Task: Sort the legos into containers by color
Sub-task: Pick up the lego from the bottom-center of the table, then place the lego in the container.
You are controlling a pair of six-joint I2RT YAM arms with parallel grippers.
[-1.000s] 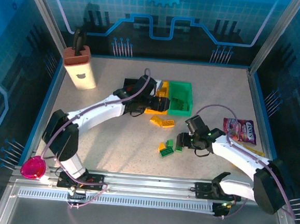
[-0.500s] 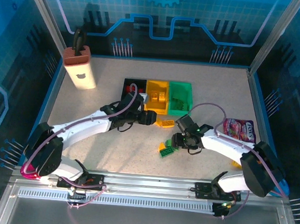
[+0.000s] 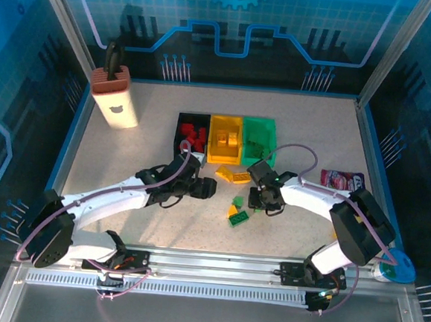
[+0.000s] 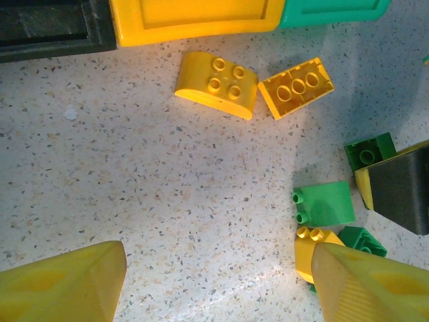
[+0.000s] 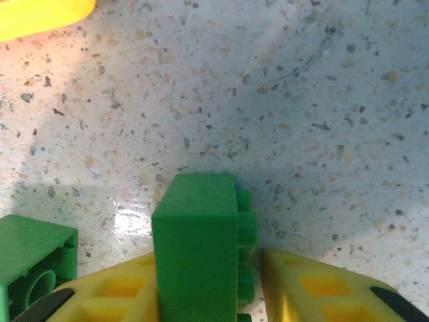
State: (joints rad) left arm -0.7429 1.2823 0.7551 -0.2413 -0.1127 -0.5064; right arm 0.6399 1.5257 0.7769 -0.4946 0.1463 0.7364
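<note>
The black bin [image 3: 178, 137], yellow bin [image 3: 224, 161] and green bin [image 3: 260, 120] stand side by side mid-table. Red legos [image 3: 194, 135] lie in the black one. Loose legos lie in front of them: two yellow [image 4: 216, 84] [image 4: 295, 87], and a green and yellow cluster [image 3: 237, 211]. My left gripper [image 3: 206, 188] [image 4: 221, 288] hangs open over bare table left of the cluster, one yellow lego [image 4: 314, 249] by its right finger. My right gripper [image 3: 261, 202] [image 5: 201, 268] is closing on a green lego [image 5: 198, 248] at table level, studs facing right. Another green lego [image 5: 30, 258] lies left of it.
A tall beige box with a brown top [image 3: 114, 97] stands at the back left. A pink-purple snack packet [image 3: 342, 180] lies behind the right arm. Glass walls surround the table, and a small blue cup [image 3: 394, 266] sits at the near right corner.
The left gripper has drawn back from the bins toward the near middle. The right gripper came down at the loose cluster and is closing on a green lego.
</note>
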